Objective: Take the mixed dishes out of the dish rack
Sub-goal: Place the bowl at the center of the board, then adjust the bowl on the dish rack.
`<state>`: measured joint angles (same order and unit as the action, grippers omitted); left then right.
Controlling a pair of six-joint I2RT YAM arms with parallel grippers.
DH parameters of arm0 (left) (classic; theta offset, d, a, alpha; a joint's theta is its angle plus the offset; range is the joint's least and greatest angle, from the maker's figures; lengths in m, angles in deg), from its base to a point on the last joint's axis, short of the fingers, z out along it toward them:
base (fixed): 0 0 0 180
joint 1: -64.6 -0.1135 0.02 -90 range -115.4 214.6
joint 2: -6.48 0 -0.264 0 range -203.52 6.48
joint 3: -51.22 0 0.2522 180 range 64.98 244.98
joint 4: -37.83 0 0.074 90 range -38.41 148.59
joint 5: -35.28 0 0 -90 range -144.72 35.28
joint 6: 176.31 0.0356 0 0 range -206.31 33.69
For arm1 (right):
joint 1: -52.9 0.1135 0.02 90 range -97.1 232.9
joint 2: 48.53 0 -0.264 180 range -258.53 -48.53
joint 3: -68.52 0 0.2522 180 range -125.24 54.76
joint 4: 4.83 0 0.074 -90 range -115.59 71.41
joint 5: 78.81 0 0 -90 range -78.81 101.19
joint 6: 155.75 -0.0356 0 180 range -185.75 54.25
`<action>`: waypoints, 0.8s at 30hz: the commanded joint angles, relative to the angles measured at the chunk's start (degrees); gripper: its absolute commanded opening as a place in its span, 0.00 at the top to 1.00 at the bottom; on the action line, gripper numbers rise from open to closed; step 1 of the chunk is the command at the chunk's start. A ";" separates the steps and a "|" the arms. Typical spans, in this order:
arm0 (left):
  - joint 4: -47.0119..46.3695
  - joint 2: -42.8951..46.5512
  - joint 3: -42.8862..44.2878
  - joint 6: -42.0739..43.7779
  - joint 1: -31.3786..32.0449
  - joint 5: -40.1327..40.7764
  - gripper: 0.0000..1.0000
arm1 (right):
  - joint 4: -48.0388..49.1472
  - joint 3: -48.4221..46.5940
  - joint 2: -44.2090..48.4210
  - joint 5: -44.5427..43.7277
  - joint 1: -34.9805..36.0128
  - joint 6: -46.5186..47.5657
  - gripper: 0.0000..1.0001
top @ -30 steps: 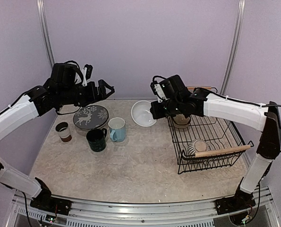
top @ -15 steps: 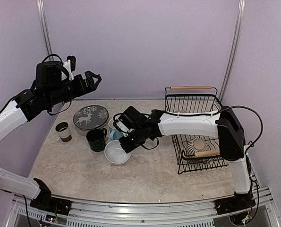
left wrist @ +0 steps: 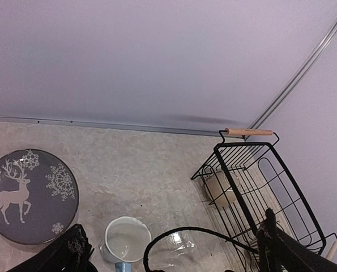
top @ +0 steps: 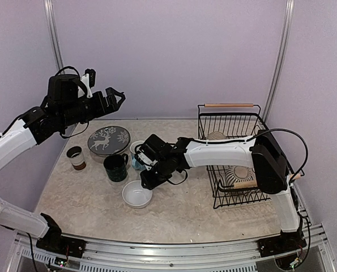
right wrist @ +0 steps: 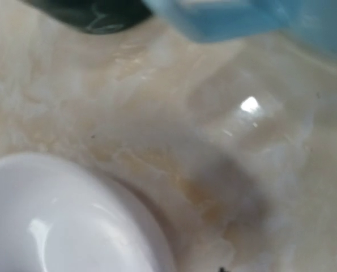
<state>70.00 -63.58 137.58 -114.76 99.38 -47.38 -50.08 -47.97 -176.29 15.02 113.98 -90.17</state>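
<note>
A white bowl sits upright on the table, well to the left of the dish rack and just in front of the dark green mug. The right tool hangs low at the bowl's far rim. I cannot tell whether it touches the bowl as it opens, now about a third wide, as its own camera shows only a blur of bowl and table. Beside it stands the light blue mug; further left are the deer-pattern plate and the brown-white cup. The rack holds a black-and-white striped dish at its near end and a pale cup at the far end. The left tool hovers high above the plate, spread wide and holding nothing.
</note>
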 commanded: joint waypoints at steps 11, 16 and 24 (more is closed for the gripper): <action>-0.10 -0.12 0.61 -0.19 -0.16 -2.66 0.01 | 1.87 5.43 17.51 -18.04 -0.87 1.88 0.37; 0.12 -0.16 0.77 -0.21 0.01 -2.81 0.01 | 7.08 15.64 29.50 -21.00 -6.63 -1.31 0.29; 0.22 -0.37 0.96 -0.25 0.15 -3.37 0.01 | 19.05 32.14 42.85 -14.18 -21.44 -12.62 0.01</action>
<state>70.02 -63.58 137.58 -114.96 99.41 -49.98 -36.85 -21.40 -136.40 -1.81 97.45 -95.48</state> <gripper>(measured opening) 0.990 0.955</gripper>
